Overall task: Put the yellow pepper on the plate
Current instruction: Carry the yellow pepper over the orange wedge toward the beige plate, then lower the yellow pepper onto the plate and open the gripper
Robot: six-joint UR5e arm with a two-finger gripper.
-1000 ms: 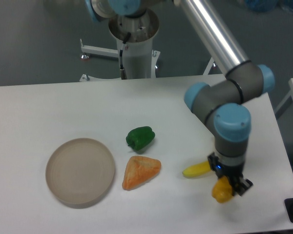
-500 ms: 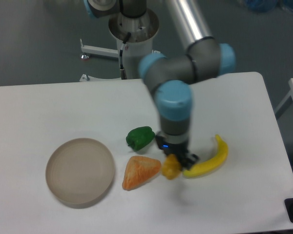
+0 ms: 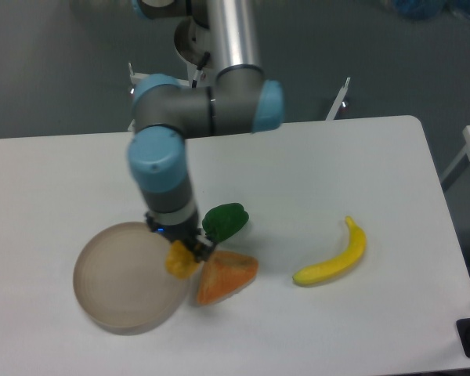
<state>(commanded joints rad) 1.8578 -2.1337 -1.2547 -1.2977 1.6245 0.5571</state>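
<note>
Yellow pepper [image 3: 178, 261] in closed end effector [image 3: 182, 252]

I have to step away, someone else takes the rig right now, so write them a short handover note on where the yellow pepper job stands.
End effector: shut on the small lumpy yellow-orange pepper, carried at the right edge of the round beige matte plate.
Other things: the green pepper sits just right of the arm's wrist, the orange triangular wedge lies right beside the plate's right edge, and the long curved yellow banana lies further right on the white table.
Done: pepper picked up and brought to the plate.
Left: move a little further over the plate, lower, release, withdraw. Watch the wedge, close to the release spot.
</note>
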